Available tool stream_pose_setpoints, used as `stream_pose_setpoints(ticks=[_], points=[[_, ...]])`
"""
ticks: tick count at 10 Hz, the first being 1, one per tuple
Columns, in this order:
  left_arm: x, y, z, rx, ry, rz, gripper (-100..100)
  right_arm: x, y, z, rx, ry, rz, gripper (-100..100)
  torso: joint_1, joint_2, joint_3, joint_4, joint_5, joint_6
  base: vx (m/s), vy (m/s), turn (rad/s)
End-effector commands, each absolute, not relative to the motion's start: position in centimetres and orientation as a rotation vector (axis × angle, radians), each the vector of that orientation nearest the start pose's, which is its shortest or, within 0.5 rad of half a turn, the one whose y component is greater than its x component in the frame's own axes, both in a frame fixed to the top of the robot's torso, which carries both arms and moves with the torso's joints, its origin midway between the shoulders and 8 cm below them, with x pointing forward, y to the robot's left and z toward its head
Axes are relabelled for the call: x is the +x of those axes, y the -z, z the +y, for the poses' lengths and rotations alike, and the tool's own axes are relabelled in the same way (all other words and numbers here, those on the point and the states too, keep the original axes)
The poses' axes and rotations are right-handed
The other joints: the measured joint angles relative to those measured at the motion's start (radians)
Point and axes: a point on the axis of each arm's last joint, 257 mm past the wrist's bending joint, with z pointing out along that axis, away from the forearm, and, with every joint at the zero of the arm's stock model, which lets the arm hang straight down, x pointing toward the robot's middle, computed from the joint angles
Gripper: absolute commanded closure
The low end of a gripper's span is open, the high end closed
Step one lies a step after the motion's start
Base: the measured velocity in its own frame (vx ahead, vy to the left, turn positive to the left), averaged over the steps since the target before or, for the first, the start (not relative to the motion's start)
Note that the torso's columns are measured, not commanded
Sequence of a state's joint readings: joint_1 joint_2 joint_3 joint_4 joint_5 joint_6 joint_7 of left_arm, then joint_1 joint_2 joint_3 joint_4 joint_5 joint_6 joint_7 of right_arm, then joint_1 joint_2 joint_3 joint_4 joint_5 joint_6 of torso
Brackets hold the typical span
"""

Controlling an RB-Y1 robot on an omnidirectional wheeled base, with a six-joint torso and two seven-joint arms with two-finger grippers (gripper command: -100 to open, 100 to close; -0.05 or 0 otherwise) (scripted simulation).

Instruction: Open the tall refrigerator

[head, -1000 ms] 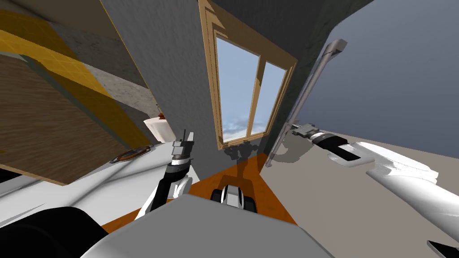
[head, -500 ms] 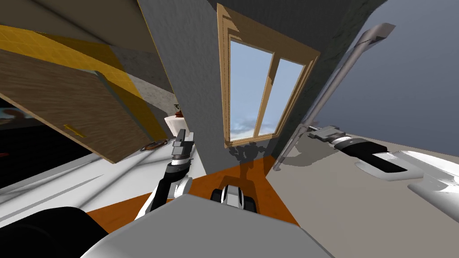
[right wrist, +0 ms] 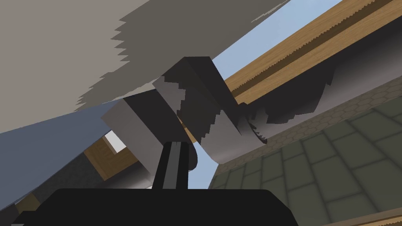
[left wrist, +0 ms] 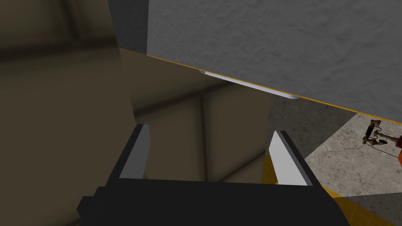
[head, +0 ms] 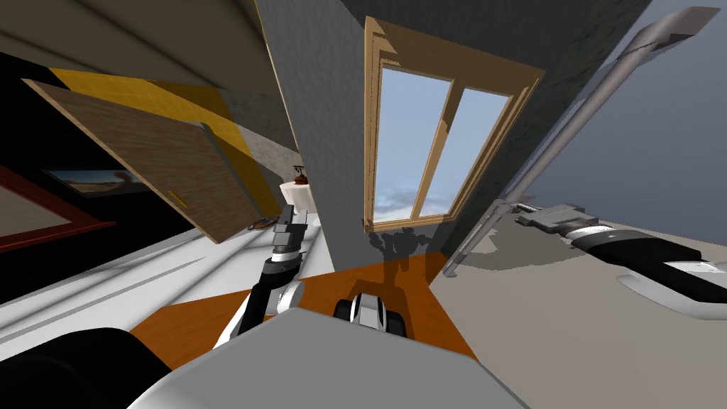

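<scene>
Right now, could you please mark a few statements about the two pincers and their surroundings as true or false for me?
1. The left pincer is open. True.
2. The right pincer is at the long grey handle. True.
3. The right pincer's fingers stand wide apart. False: they are shut together.
4. The window has a white frame. False: the window frame is brown wood.
5. The left pincer grips a cup. False: nothing sits between its fingers.
</scene>
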State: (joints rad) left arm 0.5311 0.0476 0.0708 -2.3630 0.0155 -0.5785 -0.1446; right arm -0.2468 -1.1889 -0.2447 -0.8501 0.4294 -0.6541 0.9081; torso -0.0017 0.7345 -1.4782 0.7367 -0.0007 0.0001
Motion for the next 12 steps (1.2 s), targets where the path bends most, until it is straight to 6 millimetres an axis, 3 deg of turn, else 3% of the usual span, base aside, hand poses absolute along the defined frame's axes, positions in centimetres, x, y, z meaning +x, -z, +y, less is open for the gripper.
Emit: stream_pose_setpoints(ticks=[1,3,12], points=[[30.7,-6.7,29.1,-0.461,1.128,0.578,0,51.0,-6.2,-65.0,-0.631,0.706,1.302,-100,-0.001,0.001,0.0,0.0,0.0,-0.001,0.007,-0.059,0.013],[30.7,-6.7,29.1,-0.461,1.128,0.578,0,50.8,-7.3,-64.4,-0.692,0.705,1.3,-100,-0.002,-0.009,-0.005,-0.008,-0.006,-0.009,0.001,-0.062,0.072],[30.7,-6.7,29.1,-0.461,1.128,0.578,0,50.1,-10.1,-62.1,-0.884,0.698,1.314,-100,0.002,0.001,0.001,0.0,0.0,-0.001,0.008,-0.046,0.059]])
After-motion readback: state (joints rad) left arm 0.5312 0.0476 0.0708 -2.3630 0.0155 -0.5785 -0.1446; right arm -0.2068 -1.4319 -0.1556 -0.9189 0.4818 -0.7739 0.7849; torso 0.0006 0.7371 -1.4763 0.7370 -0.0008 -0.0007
